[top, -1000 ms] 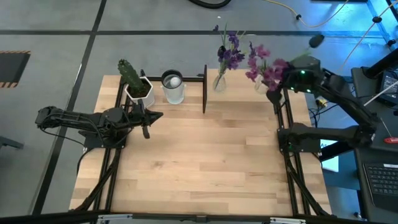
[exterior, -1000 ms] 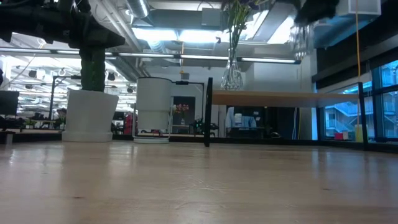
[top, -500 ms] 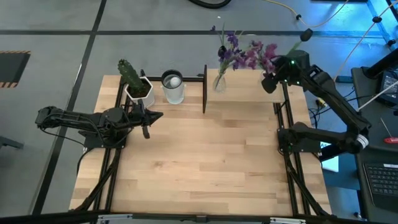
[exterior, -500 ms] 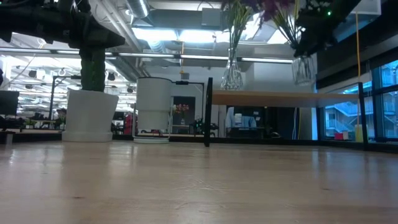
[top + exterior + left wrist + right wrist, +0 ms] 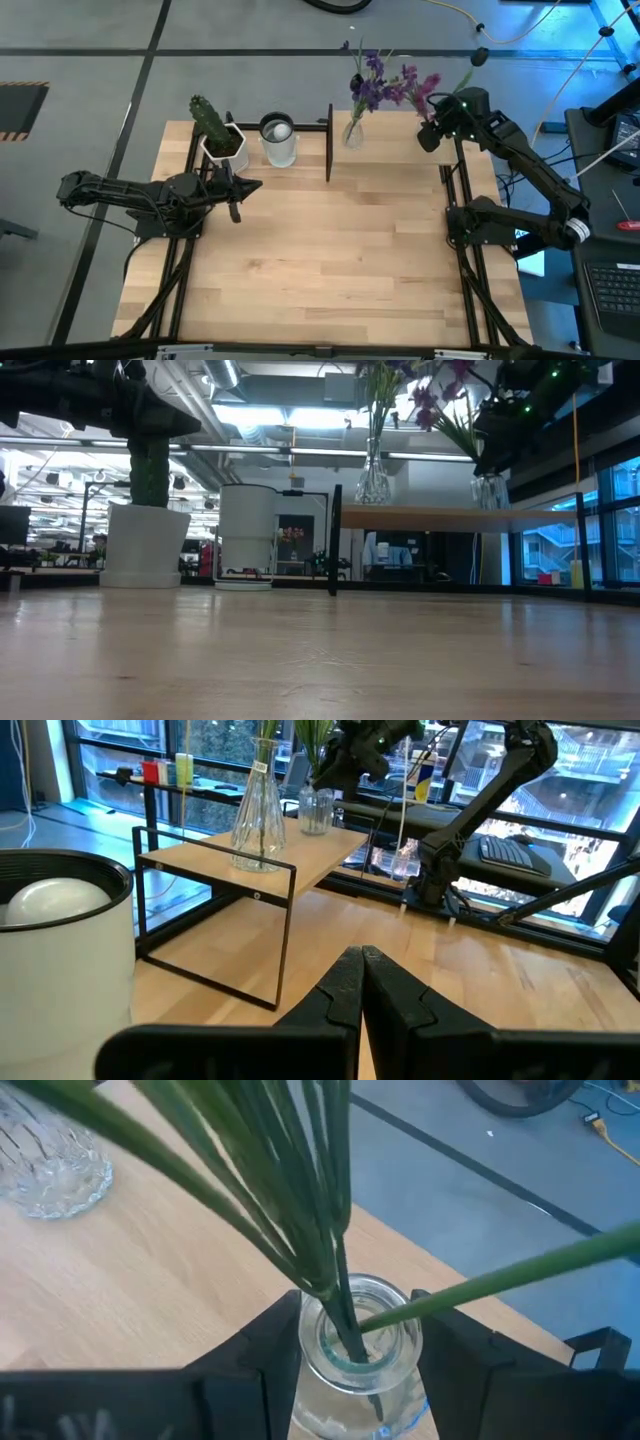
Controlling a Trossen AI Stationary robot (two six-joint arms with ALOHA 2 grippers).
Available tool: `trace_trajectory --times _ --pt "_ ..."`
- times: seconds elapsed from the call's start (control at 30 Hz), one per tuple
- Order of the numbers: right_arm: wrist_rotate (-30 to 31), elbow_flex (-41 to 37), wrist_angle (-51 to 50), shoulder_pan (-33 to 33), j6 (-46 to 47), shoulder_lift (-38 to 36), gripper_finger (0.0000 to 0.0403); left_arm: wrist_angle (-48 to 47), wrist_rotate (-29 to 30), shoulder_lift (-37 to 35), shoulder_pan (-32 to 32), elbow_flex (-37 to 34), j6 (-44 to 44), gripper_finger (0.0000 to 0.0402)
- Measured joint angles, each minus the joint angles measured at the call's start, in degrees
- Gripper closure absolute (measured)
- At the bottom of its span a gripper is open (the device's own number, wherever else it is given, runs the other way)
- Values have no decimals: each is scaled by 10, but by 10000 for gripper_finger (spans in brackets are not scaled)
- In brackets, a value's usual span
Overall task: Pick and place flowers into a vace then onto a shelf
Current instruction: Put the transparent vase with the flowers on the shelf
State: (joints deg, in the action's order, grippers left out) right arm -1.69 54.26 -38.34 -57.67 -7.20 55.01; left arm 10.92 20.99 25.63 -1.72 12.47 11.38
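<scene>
The shelf [image 5: 400, 150] stands at the table's far right. A clear glass vase [image 5: 352, 131] with dark violet flowers [image 5: 371, 88] rests on it by its base. A second glass vase [image 5: 490, 490] with pinker flowers [image 5: 418, 84] sits in my right gripper [image 5: 431, 135], which is shut on it over the shelf's right end. Whether this vase's base touches the board I cannot tell. My left gripper [image 5: 237, 196] is shut with nothing in it, held level over the table's left side beside the cactus pot. My right gripper pinches the vase just below its mouth, at the neck [image 5: 312, 1332], between its two fingers [image 5: 262, 1358]. The fingers come slanting down from the table's right side. The vase stays about upright, and its green stems [image 5: 318, 1200] rise out of the mouth.
A green cactus in a white pot [image 5: 215, 132] and a white cylinder [image 5: 279, 141] with a white ball in it stand at the far left. The shelf's black posts [image 5: 329, 142] rise from the tabletop [image 5: 320, 260].
My right gripper has come down with the pink-flower vase, from well above the shelf to just over its board, moving toward the table's far edge. The blooms have swung toward the violet bunch.
</scene>
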Motion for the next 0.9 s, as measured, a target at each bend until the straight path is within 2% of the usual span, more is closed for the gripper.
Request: trace_trajectory --times 0.4,0.63,0.9 --pt "-6 -1 -15 -11 -19 -8 240 0 0 0 0 0 0 398" --pt "-1 -1 -7 -11 36 -8 240 0 1 0 0 0 0 398" --pt "-1 0 -18 -11 -6 -8 240 0 2 0 0 0 0 398"
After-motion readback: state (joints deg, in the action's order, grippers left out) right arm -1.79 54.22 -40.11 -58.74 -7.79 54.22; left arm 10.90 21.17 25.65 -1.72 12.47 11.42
